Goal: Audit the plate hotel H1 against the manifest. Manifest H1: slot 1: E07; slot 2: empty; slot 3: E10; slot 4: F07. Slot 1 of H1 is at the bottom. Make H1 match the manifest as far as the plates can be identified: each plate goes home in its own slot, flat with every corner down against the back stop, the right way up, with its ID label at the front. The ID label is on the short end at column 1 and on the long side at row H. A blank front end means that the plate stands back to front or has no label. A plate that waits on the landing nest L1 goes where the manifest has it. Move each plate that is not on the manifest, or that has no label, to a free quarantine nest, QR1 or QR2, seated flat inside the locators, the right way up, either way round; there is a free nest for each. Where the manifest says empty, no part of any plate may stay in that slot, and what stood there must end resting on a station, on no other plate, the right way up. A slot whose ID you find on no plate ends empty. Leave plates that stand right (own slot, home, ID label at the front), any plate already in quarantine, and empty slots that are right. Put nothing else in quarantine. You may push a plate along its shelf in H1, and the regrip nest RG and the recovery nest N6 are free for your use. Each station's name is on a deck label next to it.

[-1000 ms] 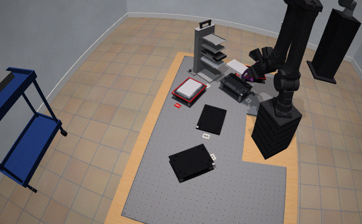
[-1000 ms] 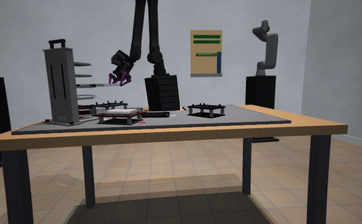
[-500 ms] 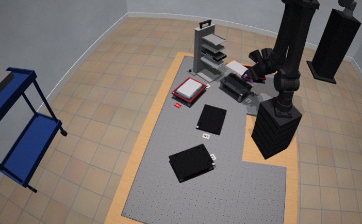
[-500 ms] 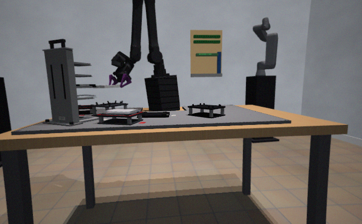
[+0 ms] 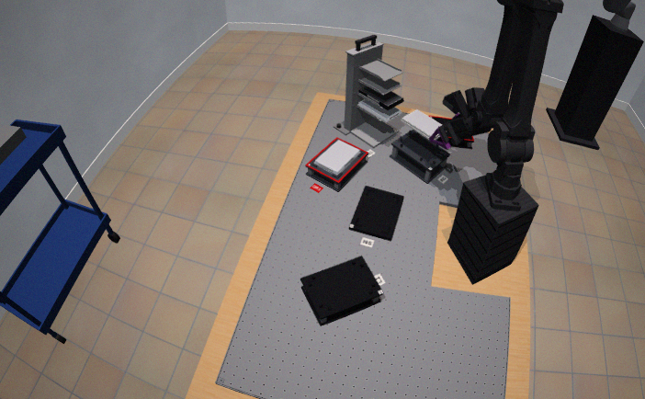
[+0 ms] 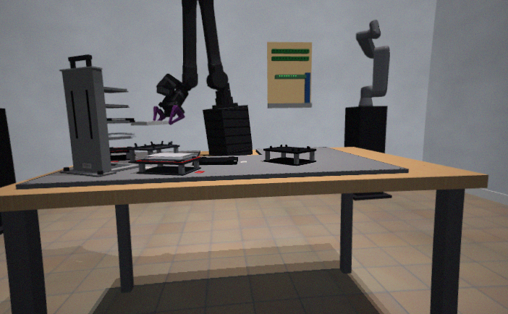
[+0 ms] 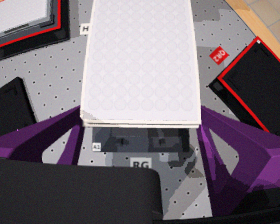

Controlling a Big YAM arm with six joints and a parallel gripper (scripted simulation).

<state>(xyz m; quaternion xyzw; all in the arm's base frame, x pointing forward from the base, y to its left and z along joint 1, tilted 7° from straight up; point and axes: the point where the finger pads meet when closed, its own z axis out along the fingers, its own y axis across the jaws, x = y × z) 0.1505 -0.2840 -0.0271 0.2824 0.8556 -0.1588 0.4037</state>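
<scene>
My gripper [image 7: 140,112] is shut on a white plate [image 7: 140,56], gripping it by its near short end. The plate hangs level in the air above the regrip nest RG [image 5: 419,153]. It also shows in the top view [image 5: 422,122] and the exterior view [image 6: 148,122]. The plate's far end points at the open front of the hotel H1 [image 5: 372,91], close to it and about level with a middle shelf [image 6: 119,121]. The hotel's shelves hold a dark plate [image 5: 382,97] and a light plate [image 5: 379,109]. I see no label on the held plate's top face.
A red-edged quarantine nest [image 5: 337,161] left of RG holds a white plate. A second red-edged nest [image 7: 257,86] lies empty to the right. A flat black station [image 5: 377,211] and a raised black nest [image 5: 341,290] stand nearer the front. The arm's base [image 5: 491,228] is at the right.
</scene>
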